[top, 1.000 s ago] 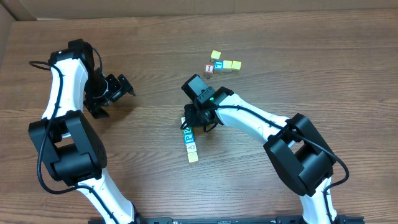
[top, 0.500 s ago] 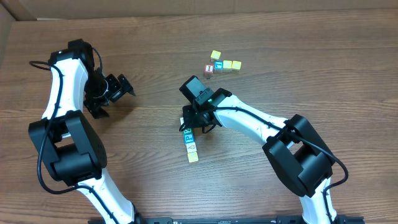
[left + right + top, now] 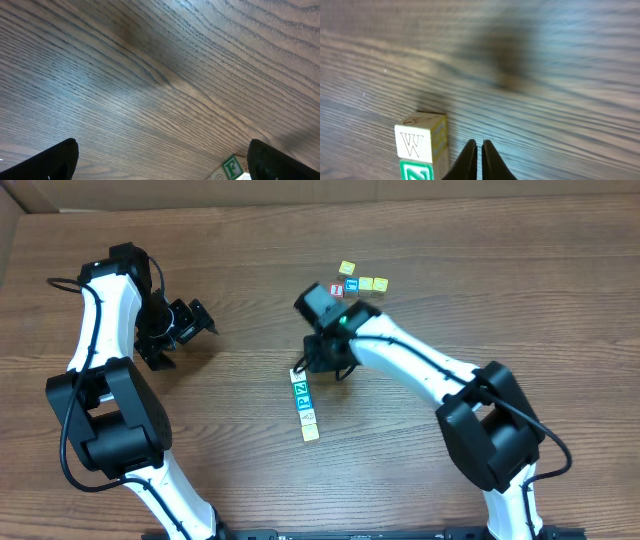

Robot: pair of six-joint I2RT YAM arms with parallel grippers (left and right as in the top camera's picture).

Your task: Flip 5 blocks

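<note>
Wooden table (image 3: 500, 300), two arms, a row of five blocks (image 3: 304, 403) near its middle.
The left end effector (image 3: 203, 318) hovers at the far left, jaws spread wide and empty. The right end effector (image 3: 476, 145) is pinched shut on nothing, its tips just beside the row's far end, where the W block (image 3: 413, 143) sits touching the green Z block (image 3: 416, 171).

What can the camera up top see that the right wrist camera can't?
Only the overhead view shows the left arm, the right arm, the whole row of blocks and the far cluster of cubes. Only the right wrist view shows the black W on the end block and the right fingers pressed shut. Both show the green block and the wooden table.
</note>
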